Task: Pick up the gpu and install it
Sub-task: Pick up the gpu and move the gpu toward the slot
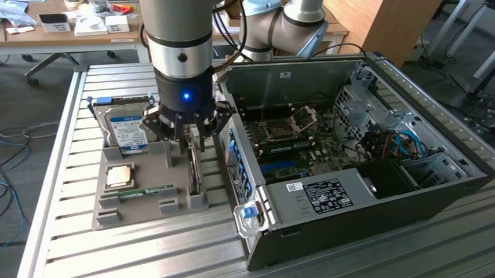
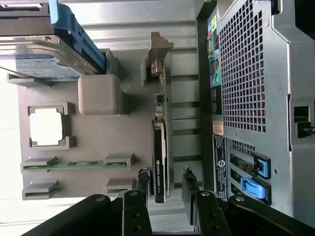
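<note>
Slatted aluminium table (image 1: pixel 139 255) nearest me carries a black open computer case (image 1: pixel 363 229) on the exterior view's right, a grey plastic tray (image 1: pixel 159 168) left of it. On edge in the tray's slot nearest the case stands the gpu (image 2: pixel 159 162), a thin dark card. Black gripper (image 2: pixel 165 174) straddles it, jaws spread, not gripping.

The arm (image 1: pixel 182 35) is reaching straight downward, its grey wrist section standing vertical and a blue light (image 1: pixel 185 96) glowing on the black collar beneath. The gripper (image 1: pixel 188 138) is hanging tips-down below it. In the wrist view the dark fingers (image 2: pixel 189 186) are standing apart, the jaws parted with a clear gap between them.
</note>
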### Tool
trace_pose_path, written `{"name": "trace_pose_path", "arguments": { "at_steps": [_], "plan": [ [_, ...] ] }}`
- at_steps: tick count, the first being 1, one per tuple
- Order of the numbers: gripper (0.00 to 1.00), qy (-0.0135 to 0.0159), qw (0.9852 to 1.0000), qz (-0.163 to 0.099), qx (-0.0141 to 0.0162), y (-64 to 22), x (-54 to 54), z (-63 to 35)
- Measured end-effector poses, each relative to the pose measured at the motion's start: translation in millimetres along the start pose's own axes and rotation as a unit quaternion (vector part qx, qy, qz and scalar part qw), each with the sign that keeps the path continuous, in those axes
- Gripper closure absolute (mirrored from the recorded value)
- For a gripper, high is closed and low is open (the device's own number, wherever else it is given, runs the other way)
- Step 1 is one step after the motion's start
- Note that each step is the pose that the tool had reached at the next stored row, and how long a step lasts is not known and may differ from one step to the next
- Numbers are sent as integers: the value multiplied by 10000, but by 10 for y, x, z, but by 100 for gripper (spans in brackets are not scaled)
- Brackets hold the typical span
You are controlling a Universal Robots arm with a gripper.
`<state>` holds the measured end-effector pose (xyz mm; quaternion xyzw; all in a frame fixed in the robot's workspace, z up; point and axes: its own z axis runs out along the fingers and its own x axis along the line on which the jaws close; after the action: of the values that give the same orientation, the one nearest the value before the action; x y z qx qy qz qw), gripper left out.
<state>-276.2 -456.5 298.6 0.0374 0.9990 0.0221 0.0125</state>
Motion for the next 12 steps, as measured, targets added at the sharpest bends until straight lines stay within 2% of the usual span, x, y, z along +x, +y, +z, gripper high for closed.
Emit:
{"name": "trace_pose_path", "arguments": {
  "at_steps": [12],
  "plan": [
    [58, 1, 10000, 0, 0, 0, 0, -1]
  ]
}}
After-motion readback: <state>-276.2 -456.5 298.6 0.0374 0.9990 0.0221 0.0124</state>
